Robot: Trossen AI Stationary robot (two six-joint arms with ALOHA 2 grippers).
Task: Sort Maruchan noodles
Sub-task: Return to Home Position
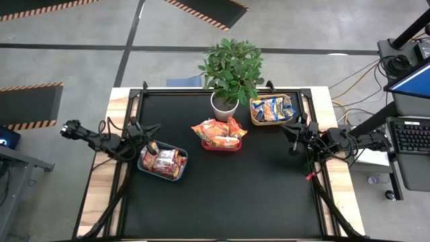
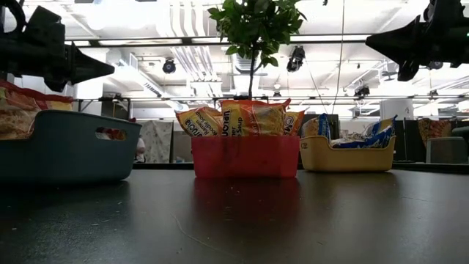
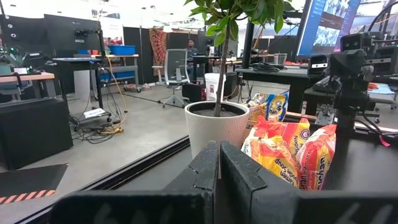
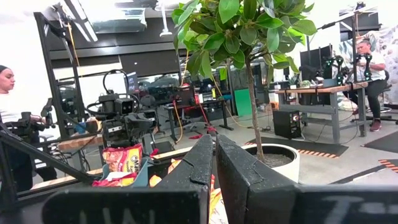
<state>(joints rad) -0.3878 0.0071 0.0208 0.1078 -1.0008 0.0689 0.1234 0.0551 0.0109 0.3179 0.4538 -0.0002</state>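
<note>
Maruchan noodle packets lie in three bins on the black mat. Orange and red packets (image 1: 163, 160) fill a grey-blue bin (image 1: 144, 165) at the left. More orange packets (image 1: 218, 129) stand in a red bin (image 2: 245, 158) at the centre. Blue-and-yellow packets (image 1: 272, 107) lie in a yellow bin (image 2: 348, 159) at the far right. My left gripper (image 1: 155, 145) hangs shut and level above the grey-blue bin's far corner, holding nothing. My right gripper (image 1: 286, 128) is shut at the right edge, near the yellow bin, pointing toward the centre.
A leafy plant in a white pot (image 1: 224, 105) stands at the far middle, beyond the red bin. The near half of the mat (image 1: 222, 202) lies bare. Wooden table borders (image 1: 101, 195) flank the mat. A person (image 4: 7, 124) stands beyond the table.
</note>
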